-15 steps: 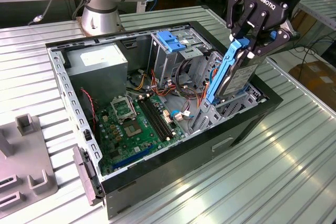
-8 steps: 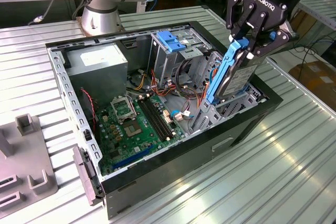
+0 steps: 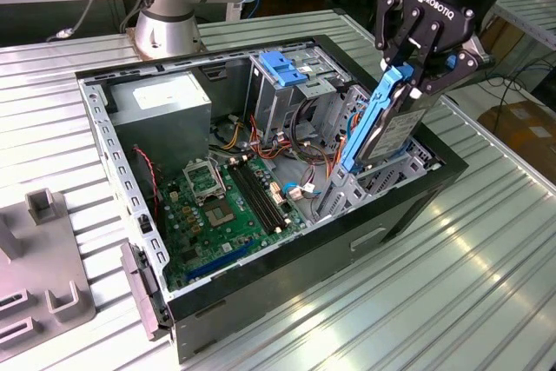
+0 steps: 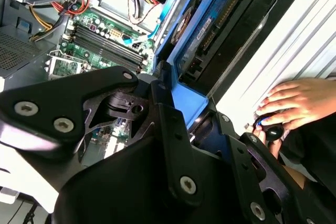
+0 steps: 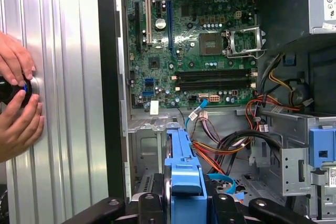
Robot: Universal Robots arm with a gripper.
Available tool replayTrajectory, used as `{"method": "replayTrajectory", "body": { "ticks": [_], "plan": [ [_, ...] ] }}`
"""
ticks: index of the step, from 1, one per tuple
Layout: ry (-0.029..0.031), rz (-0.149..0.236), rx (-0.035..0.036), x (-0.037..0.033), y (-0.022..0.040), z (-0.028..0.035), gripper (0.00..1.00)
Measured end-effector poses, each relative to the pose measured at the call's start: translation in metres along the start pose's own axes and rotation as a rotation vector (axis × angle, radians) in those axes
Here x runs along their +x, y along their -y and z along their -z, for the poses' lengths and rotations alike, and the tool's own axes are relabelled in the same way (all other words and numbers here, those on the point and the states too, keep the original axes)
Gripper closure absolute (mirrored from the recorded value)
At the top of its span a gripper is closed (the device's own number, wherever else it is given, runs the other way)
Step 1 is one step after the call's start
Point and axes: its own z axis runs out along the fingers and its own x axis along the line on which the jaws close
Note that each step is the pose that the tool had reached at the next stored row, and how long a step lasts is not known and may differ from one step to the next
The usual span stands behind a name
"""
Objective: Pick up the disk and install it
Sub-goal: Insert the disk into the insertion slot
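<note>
- Gripper (image 3: 408, 76) is clenched tight on the disk (image 3: 387, 132) and pinches its top end from 2 sides.
- The disk is up off the table. It stands tilted, with its bright blue rail along the edge.
- Its low end dips into the open computer case (image 3: 261, 288), on the side at the exterior view's right, close to the bunch of wires (image 3: 304, 149).
- In the first wrist view, the blue rail (image 5: 184, 174) pokes out between the 2 black fingers (image 5: 149, 205), below the green motherboard (image 5: 199, 51).
- The picking up looks done, because the claw carries the disk.
- The putting in looks started but not done. The disk leans and does not sit snug in a slot.
- The blue bracket (image 3: 282, 67) on top of the drive cage is well apart from the disk.
- A person's hands (image 5: 18, 103) rest on the ribbed metal table (image 3: 469, 284) just beside the case, around a small black thing.
</note>
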Motion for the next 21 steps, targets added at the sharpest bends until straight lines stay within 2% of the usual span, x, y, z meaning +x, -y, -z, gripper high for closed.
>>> {"method": "replayTrajectory", "body": {
  "ticks": [7, 10, 17, 21],
  "plan": [
    [0.0015, 0.000, 0.0014, 0.0001, -0.0001, 0.0017, 0.63],
    [0.0010, 0.000, 0.0105, 0.0001, -0.0001, 0.0059, 0.63],
    [0.0016, 0.026, 0.0238, 0.0002, 0.0000, 0.0060, 0.63],
    [0.0018, 0.027, 0.0251, 0.0006, 0.0000, 0.0059, 0.63]
  ]
}}
